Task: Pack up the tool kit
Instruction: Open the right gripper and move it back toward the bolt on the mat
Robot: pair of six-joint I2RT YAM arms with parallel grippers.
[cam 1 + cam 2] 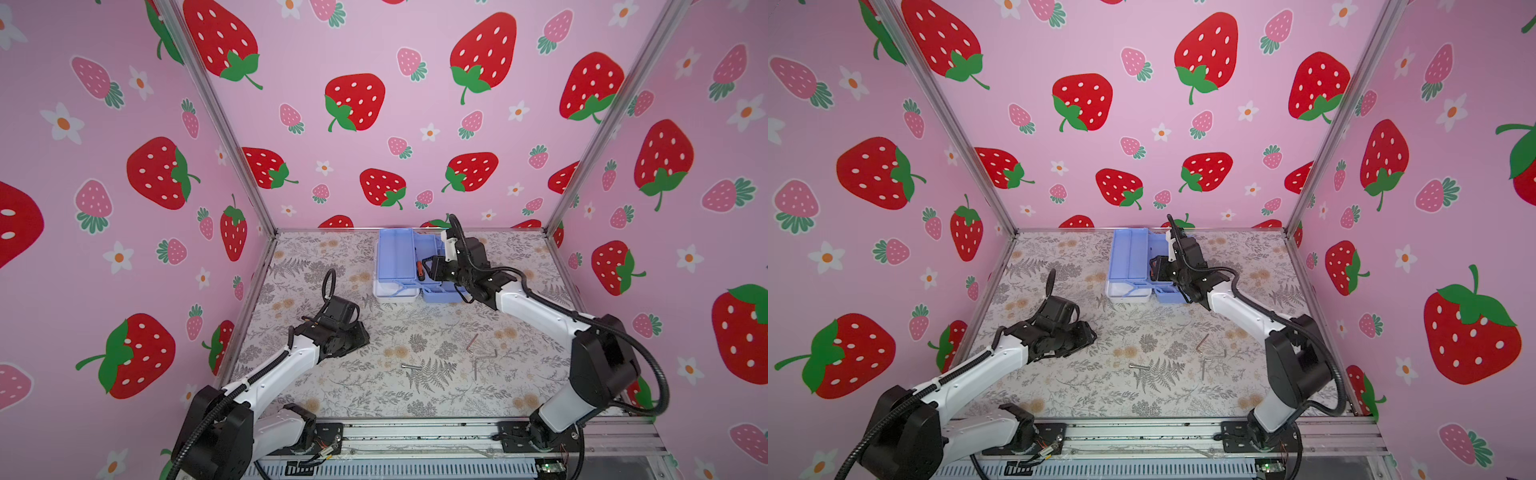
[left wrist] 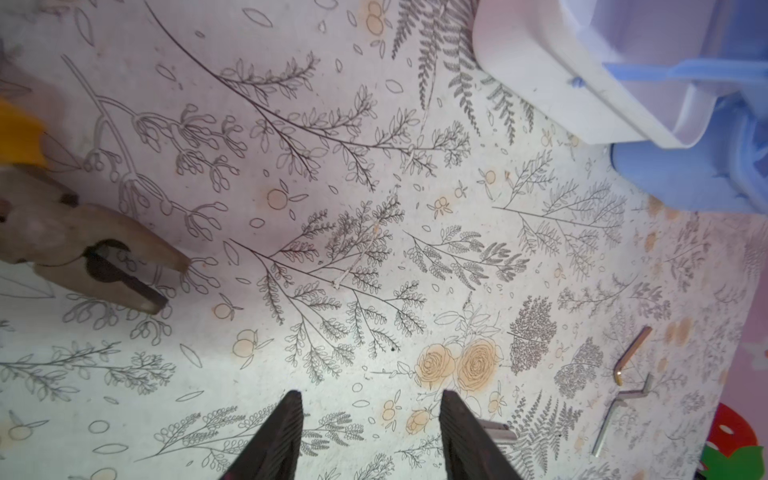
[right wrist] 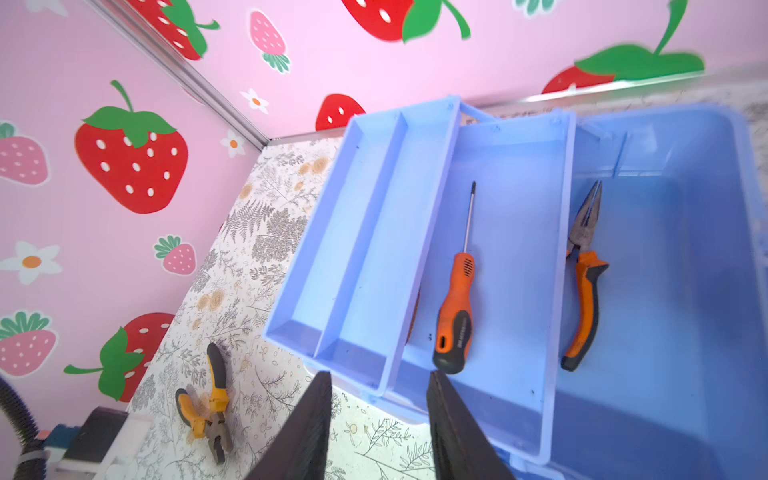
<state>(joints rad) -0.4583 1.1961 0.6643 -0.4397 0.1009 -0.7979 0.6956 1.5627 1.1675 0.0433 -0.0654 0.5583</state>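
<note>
The tool kit (image 1: 395, 253) (image 1: 1129, 257) stands open at the back of the table, its blue trays fanned out over the white lid (image 2: 561, 70). An orange-handled screwdriver (image 3: 455, 299) lies in the middle tray. Orange-handled long-nose pliers (image 3: 584, 270) lie in the deep blue base (image 3: 665, 291). My right gripper (image 3: 378, 378) (image 1: 430, 270) hovers open over the kit's near edge, empty, with the screwdriver's handle end just beyond one fingertip. My left gripper (image 2: 370, 397) (image 1: 363, 336) moves open and empty low over the table at centre left.
Yellow-handled pliers (image 3: 208, 399) (image 2: 62, 232) lie on the floral table left of the kit. Hex keys (image 1: 471, 343) (image 2: 631, 353) and a short metal bit (image 1: 411, 367) lie at front centre-right. Pink strawberry walls enclose three sides.
</note>
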